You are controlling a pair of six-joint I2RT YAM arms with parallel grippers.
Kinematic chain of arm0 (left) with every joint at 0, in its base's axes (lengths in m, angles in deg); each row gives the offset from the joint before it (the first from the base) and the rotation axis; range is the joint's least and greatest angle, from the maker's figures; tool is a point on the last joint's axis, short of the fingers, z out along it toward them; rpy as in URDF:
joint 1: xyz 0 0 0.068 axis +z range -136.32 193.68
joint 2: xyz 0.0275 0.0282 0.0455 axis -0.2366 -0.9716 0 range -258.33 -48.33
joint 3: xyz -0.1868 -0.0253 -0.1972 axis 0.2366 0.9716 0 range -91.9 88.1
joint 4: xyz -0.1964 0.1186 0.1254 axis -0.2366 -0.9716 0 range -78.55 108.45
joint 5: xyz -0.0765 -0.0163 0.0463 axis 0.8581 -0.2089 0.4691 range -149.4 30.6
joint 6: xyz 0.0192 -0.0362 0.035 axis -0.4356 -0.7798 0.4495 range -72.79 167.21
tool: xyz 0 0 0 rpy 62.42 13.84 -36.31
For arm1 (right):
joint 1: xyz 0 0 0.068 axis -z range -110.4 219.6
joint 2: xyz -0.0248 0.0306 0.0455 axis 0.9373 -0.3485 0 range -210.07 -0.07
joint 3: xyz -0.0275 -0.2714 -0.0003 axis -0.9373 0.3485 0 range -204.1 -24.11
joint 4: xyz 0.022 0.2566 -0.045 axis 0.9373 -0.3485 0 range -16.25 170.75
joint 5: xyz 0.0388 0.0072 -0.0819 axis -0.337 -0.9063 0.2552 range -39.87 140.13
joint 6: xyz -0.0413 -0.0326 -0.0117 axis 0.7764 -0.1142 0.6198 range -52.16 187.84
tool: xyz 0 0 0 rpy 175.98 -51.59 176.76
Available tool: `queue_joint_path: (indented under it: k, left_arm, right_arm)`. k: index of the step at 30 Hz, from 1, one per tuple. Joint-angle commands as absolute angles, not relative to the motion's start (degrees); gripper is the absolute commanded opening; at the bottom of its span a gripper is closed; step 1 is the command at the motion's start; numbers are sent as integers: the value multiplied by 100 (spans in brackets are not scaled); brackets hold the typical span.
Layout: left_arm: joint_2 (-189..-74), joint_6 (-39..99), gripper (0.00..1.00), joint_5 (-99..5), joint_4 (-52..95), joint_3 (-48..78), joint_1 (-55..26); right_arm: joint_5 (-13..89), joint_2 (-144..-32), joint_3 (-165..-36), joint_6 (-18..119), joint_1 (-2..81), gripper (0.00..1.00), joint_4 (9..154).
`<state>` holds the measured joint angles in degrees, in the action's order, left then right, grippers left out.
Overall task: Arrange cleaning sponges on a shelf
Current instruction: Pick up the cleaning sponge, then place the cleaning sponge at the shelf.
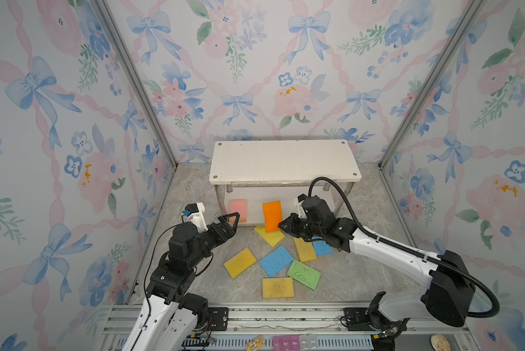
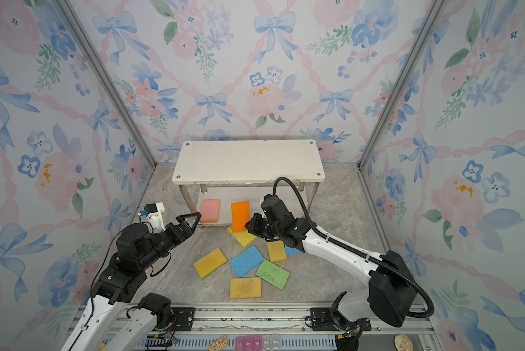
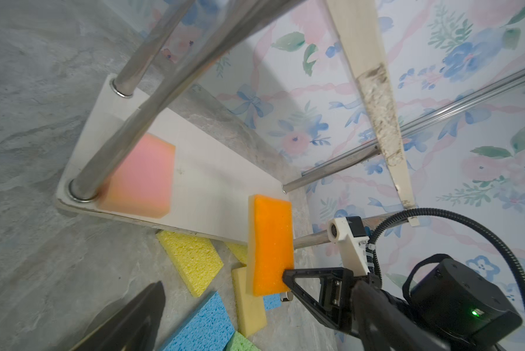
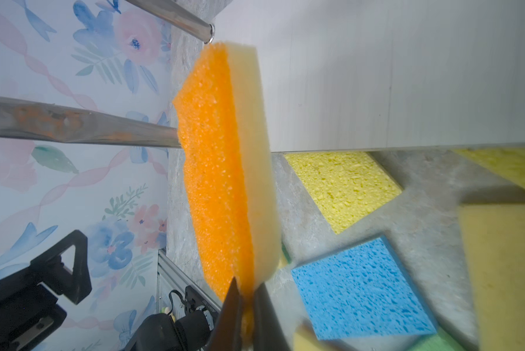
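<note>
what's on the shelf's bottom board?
Pink sponge lies flat there. Orange sponge is at its front edge, pinched by the right gripper. From above, the top board hides the rear.

In both top views the shelf [image 1: 285, 161] is seen standing at the back of the grey tabletop [image 1: 361, 273]. A pink sponge [image 1: 238, 209] is laid on its lower board [image 2: 224, 209]. Scattered on the tabletop in front are two bright yellow sponges [image 1: 270, 238], mustard sponges [image 1: 240, 262], blue sponges [image 1: 276, 260] and a green sponge [image 1: 303, 274].
</note>
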<state>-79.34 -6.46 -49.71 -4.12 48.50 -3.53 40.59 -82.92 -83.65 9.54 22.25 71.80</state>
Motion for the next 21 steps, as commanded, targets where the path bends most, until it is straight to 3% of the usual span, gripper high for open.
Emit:
queue_joint_path:
  k: [1,21]
  left_arm:
    - [-7736,-359,98,-5483,-1280,4624,-325]
    - [-7365,70,98,-5381,-2002,4418,-328]
  right_arm:
    - [4453,-8715,-8710,643,2023,11,7897]
    - [4834,-10349,-9388,125,1994,11,8672]
